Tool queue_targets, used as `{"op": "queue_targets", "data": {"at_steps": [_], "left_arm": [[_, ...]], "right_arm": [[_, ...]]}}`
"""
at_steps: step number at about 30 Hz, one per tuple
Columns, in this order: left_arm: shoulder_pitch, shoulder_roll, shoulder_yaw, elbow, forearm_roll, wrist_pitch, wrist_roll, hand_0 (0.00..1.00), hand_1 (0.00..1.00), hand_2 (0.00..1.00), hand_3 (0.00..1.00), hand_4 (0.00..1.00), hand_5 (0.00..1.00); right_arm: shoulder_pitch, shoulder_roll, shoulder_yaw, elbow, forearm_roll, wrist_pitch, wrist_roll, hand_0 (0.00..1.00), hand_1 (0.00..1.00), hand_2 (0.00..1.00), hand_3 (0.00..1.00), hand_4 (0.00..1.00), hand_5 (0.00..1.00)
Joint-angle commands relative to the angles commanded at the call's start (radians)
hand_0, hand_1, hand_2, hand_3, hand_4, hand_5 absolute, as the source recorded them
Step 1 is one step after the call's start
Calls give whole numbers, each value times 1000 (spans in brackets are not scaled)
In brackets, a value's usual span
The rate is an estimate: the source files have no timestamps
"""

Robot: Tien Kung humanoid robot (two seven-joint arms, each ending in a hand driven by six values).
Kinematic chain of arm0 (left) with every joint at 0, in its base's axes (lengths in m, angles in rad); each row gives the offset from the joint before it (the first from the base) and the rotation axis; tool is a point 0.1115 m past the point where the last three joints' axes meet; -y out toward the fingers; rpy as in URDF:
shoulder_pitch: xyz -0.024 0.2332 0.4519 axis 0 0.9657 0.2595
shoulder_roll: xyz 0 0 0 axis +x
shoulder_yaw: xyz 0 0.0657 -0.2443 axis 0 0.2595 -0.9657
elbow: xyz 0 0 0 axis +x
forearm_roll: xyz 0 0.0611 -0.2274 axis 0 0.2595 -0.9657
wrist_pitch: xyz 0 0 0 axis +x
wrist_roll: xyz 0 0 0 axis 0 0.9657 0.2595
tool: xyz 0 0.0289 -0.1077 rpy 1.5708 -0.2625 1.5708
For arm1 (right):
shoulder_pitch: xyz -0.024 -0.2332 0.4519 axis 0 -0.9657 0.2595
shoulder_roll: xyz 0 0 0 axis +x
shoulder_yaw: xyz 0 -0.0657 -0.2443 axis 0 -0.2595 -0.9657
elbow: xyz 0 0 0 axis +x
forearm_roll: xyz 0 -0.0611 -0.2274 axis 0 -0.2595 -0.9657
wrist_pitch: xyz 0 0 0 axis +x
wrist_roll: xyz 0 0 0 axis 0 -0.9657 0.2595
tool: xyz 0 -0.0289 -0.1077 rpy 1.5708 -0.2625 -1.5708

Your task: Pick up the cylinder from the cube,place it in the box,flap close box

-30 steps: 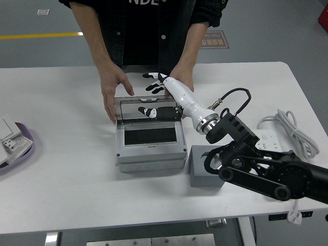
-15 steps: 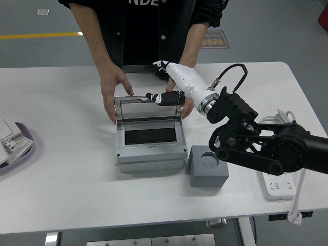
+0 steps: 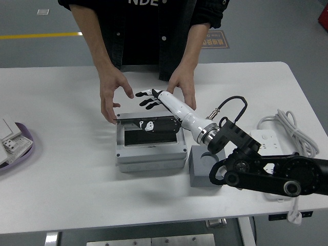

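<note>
White table carries box, cube, power strip.

A white counter with rounded far corners fills most of the view, lit evenly from above with soft shadows. Behind it lies a grey floor, crossed at the upper left by a yellow line. A small pale plate is set into the floor near the top left, and a dark red floor sign lies further right. Below the counter's near edge, metal frame parts show.
</note>
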Motion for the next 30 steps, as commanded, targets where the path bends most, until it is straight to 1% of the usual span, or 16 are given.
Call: {"op": "queue_targets", "data": {"at_steps": [1,2,3,7,8,11,13,16,20,23,25,26,27,30], "left_arm": [[0,0,2,0,-2,0,0,510,553,554,596,640,200],[0,0,4,0,-4,1,0,510,552,554,596,639,199],[-1,0,5,0,-7,1,-1,510,552,554,596,639,199],[-5,0,6,1,-11,2,-1,510,552,554,596,639,199],[-5,-1,5,1,-11,2,-1,510,552,554,596,639,198],[-6,-2,3,2,-10,2,-1,510,552,554,596,639,198],[-6,-3,1,3,-10,2,0,510,552,554,596,639,198],[-2,-3,1,3,-14,2,-1,510,551,553,595,638,198],[3,-1,5,4,-23,3,-6,510,551,553,595,639,197],[4,1,11,4,-33,3,-11,510,551,553,595,639,197],[4,0,15,4,-40,3,-14,510,551,553,595,639,197],[5,-1,17,4,-42,3,-15,509,551,553,595,641,198],[5,-2,18,3,-44,2,-16,509,551,553,595,641,198],[8,-5,22,3,-49,3,-18,509,551,553,595,641,198]], "right_arm": [[-5,-8,5,15,24,-7,16,744,677,699,815,754,322],[-11,-15,8,27,50,-12,32,725,664,692,813,737,352],[-16,-18,7,31,67,-13,45,725,664,692,813,737,352],[-44,-21,-5,30,163,0,108,725,664,692,813,737,352],[-53,-19,-7,27,186,6,122,716,657,689,807,722,357],[-75,-18,1,17,235,19,139,716,657,689,807,722,357],[-89,-24,24,14,231,26,133,716,657,689,807,722,357],[-108,-52,88,29,163,30,82,716,667,687,806,718,361],[-130,-100,193,57,28,40,-2,716,663,688,808,712,360],[-159,-122,275,53,-82,54,-51,716,663,688,808,712,360],[-183,-128,326,39,-154,59,-61,716,663,688,808,712,360],[-199,-128,348,27,-187,56,-58,710,654,677,775,705,361],[-211,-127,372,17,-222,54,-57,710,654,677,775,705,361],[-262,-114,433,-35,-309,31,-33,710,654,677,775,705,361]]}}
